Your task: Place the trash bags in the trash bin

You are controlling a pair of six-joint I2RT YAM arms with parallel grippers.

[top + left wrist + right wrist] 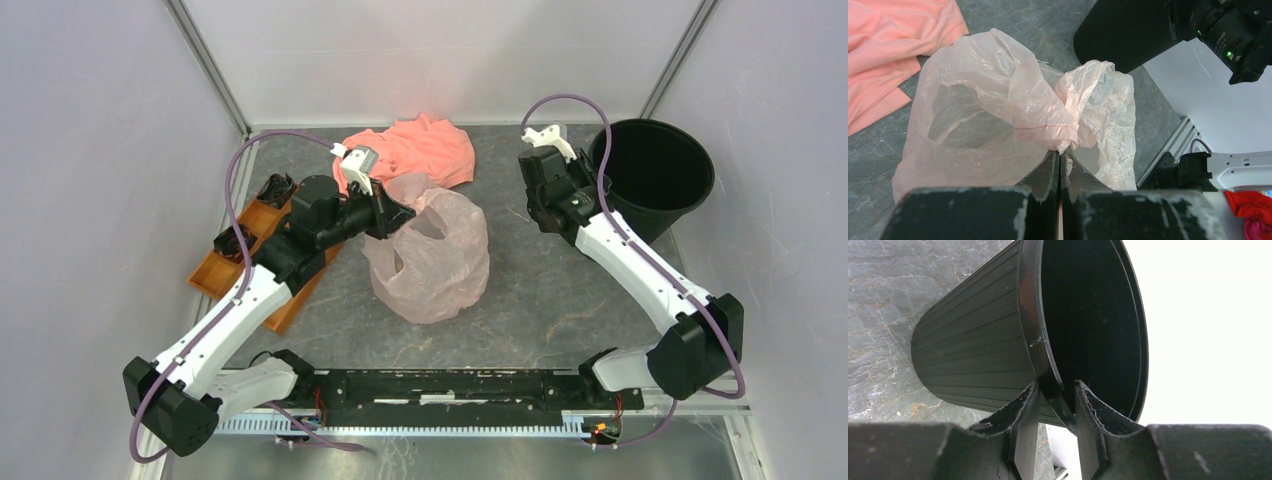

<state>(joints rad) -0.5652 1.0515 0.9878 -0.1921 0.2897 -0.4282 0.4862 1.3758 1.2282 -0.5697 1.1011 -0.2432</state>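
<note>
The trash bag [435, 265], thin wrinkled pale pink film, stands puffed up on the grey table at the centre. My left gripper [402, 215] is shut on a bunched fold at the bag's top; in the left wrist view its jaws [1062, 152] meet with film [998, 100] pinched between them. The trash bin [650, 225], a round black bucket, stands upright at the back right. My right gripper [598, 180] straddles its left rim. In the right wrist view one finger sits outside the ribbed wall [973, 355], the other inside, and the gripper [1056, 385] is still closing on the rim.
A salmon-orange cloth [420, 150] lies crumpled behind the bag, at the left in the left wrist view [883, 50]. An orange compartment tray [215, 275] with small black items sits at the left, under my left arm. White walls and metal posts close in the table.
</note>
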